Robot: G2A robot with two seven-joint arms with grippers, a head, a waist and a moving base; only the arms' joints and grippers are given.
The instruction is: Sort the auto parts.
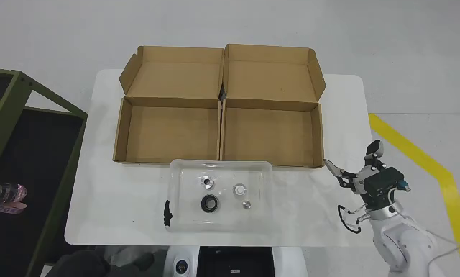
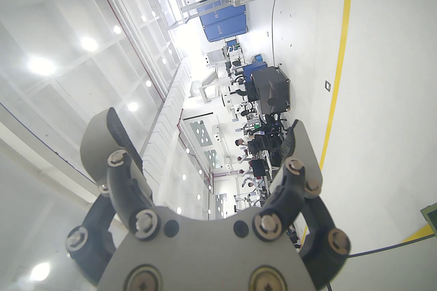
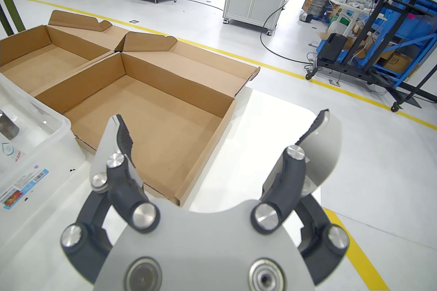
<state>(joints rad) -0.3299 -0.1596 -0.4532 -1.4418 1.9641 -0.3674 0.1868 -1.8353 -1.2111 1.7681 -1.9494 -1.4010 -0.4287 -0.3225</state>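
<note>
White table (image 1: 93, 205): clear bin (image 3: 41, 142) bears barcode label (image 3: 24, 182); right gripper (image 3: 220, 118) spread wide.

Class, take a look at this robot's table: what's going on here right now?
Sorting has not started. The auto parts, among them a black ring, lie in the clear tray at the near edge of the table. Behind it, the two open cardboard boxes hold no parts. The right gripper is open and holds nothing at the table's right edge. The left gripper is open too, pointing away into the hall.
</note>
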